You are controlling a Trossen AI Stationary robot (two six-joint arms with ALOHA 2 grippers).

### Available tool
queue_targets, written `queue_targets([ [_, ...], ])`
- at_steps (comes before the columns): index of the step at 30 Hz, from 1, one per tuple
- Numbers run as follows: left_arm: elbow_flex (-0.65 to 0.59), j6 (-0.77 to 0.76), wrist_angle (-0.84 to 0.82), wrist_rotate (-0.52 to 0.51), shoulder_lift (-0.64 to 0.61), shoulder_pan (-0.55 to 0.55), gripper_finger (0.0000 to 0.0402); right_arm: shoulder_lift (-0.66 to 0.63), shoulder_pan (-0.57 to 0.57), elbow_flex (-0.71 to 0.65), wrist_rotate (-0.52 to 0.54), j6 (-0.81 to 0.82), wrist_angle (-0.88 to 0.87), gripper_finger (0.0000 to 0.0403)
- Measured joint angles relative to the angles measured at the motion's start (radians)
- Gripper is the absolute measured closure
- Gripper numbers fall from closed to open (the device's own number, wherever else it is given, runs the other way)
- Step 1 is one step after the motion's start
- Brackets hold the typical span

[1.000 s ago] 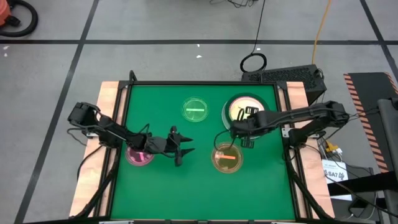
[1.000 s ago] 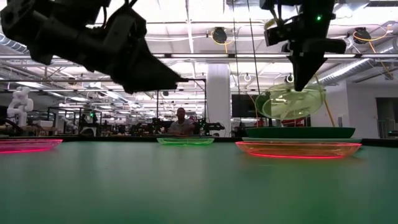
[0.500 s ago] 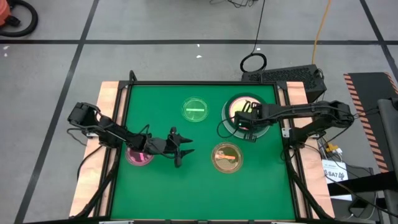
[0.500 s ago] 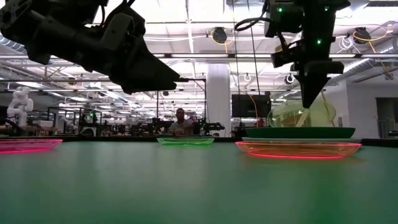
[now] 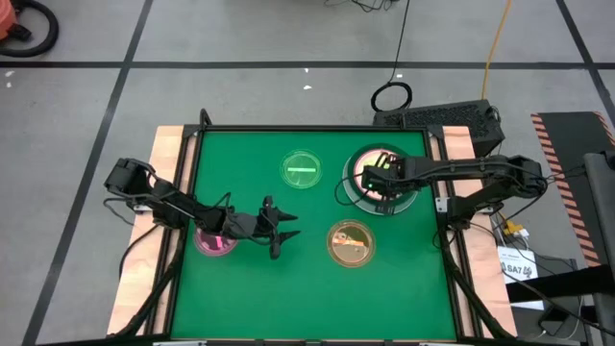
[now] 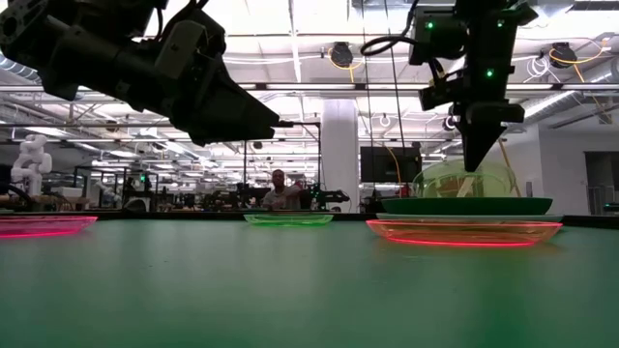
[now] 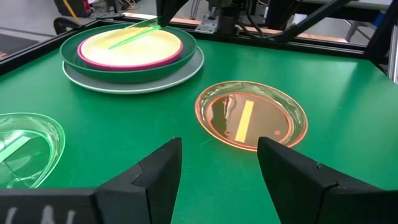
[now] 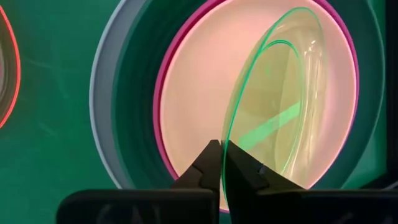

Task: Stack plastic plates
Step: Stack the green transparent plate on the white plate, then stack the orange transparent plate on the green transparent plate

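We have the right hand [image 5: 377, 173] pinched shut on the rim of a translucent green dish [image 8: 280, 99], which hangs tilted over the stack of large plates [image 5: 352, 188] at the far right of the bench [image 5: 288, 298]. The stack reads, from the bottom, pale blue, dark green, hot pink, with a cream plate [image 8: 205, 87] on top. In the low view the dish's lower edge seems to be at or just above the stack; we cannot tell whether it touches yet.

To do this step well, we should lower the wrist until the far edge rests on the cream plate, lay the dish flat and centred inside the pink rim, and only then part the fingers. Letting go while it is tilted would likely let the light dish slide or rock off centre.

Around us, the amber dish [image 5: 350, 243] lies flat on the bench near the stack, a second green dish [image 5: 301, 169] sits toward the far middle, and a pink dish [image 5: 215, 240] lies at the left under the left arm. The left hand [image 7: 217, 168] hovers with its fingers spread and empty, pointing toward the amber dish. Nothing blocks the way down to the stack; the amber dish is well clear of the right arm's path.
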Motion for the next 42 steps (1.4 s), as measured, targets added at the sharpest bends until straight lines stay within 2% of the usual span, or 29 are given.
queue_targets([
  [12,0.0,0.0,0.0,0.0,0.0,0.0,0.0185,0.0,-0.001,0.0,-0.002,0.017,0.033,0.0387],
  [16,0.0,-0.002,0.0,0.0,0.0,0.0,0.0185,0.0,-0.007,-0.009,-0.023,0.054,0.043,0.0365],
  [23,0.001,-0.001,0.013,0.0,-0.001,0.002,0.0185,0.0,-0.013,-0.065,0.007,0.113,0.087,0.032],
  [30,0.001,-0.001,0.012,0.0,-0.001,0.002,0.0185,0.0,-0.012,-0.085,0.001,0.112,0.15,0.0297],
  [42,0.001,0.016,0.001,0.01,-0.001,0.002,0.0185,-0.068,0.101,0.061,0.003,0.139,0.133,0.0293],
])
